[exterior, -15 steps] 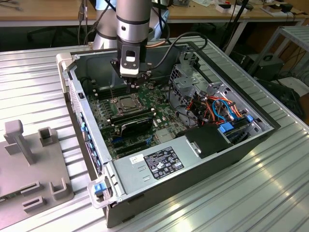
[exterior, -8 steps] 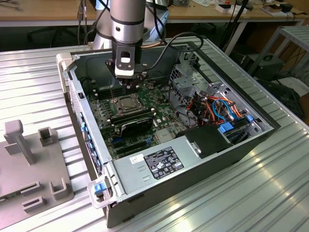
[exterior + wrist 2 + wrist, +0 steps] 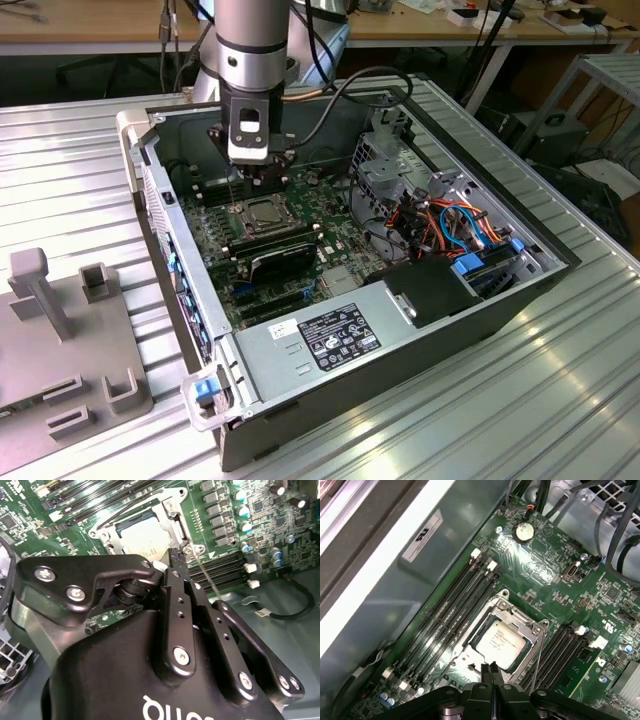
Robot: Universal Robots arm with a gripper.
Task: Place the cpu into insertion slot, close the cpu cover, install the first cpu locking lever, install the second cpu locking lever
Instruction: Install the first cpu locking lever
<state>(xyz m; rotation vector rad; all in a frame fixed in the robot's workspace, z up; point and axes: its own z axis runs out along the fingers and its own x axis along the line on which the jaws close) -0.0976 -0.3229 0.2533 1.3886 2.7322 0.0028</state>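
One cpu (image 3: 501,639): seated flat in the insertion slot (image 3: 461,656), silver top facing up.
Cpu cover (image 3: 517,616): lies down over the slot, with its square window framing the top of the cpu.
Locking lever (image 3: 536,655): thin wire rod, tilted up off the board at one corner of the slot. It is just beside the fingertips; contact with them cannot be determined.
Gripper (image 3: 491,669): fingers pressed together, with nothing visible between them. The tips hang low over the edge of the slot, next to the cpu.
Arm (image 3: 250,50): comes straight down into the open computer case (image 3: 400,345).
Memory slots (image 3: 445,615): long black rows on two opposite sides of the insertion slot.
Circuit board (image 3: 545,575): green, surrounds the slot. It carries a coin battery (image 3: 522,531) well apart from the cpu.
Power supply (image 3: 340,335): grey box with a label, at the near end of the case in the exterior view.
Cables (image 3: 450,225): orange and blue bundle, towards the exterior view's right of the board.
Table (image 3: 80,170): ribbed metal surface under the case.
Grey fixture (image 3: 60,340): rests on the table at the exterior view's left, apart from the case.
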